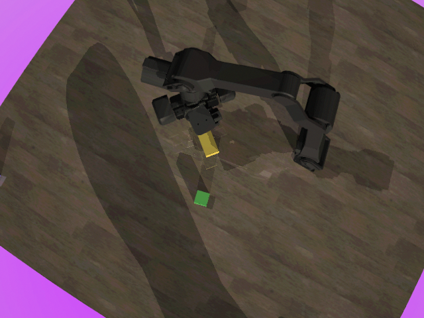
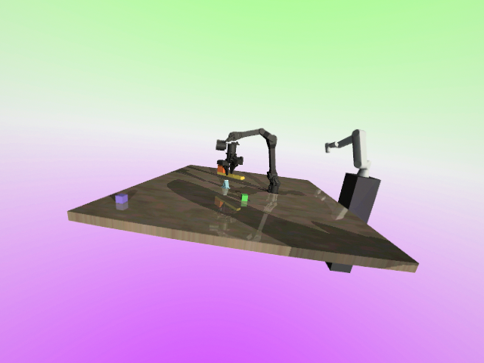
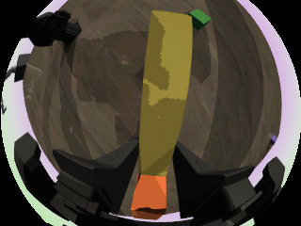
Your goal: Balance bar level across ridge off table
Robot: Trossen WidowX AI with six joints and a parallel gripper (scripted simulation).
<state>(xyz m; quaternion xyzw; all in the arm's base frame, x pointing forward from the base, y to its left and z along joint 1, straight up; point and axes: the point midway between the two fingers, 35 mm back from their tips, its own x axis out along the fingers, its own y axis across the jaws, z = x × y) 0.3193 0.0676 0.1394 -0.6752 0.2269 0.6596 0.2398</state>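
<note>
My gripper [image 2: 229, 172] [image 3: 157, 143] is shut on the yellow bar [image 1: 209, 144] [image 2: 237, 177] [image 3: 169, 71], near the end that carries an orange block [image 2: 221, 169] [image 3: 151, 190]. The bar is in the air, roughly level, and its long plain part reaches out from the fingers. The ridge, a small light-blue piece [image 2: 225, 184], stands on the table below the bar, with a gap between them in the exterior view. The ridge is hidden in the top view and in the wrist view. The gripper body hides the fingertips in the top view.
A green cube [image 1: 202, 198] [image 2: 244, 197] [image 3: 199, 19] lies on the table beyond the bar's plain end. A purple cube [image 2: 121, 198] [image 3: 273, 139] lies far off near the table's edge. A pale second arm [image 2: 359, 150] stands on a dark pedestal [image 2: 358, 197] beside the table.
</note>
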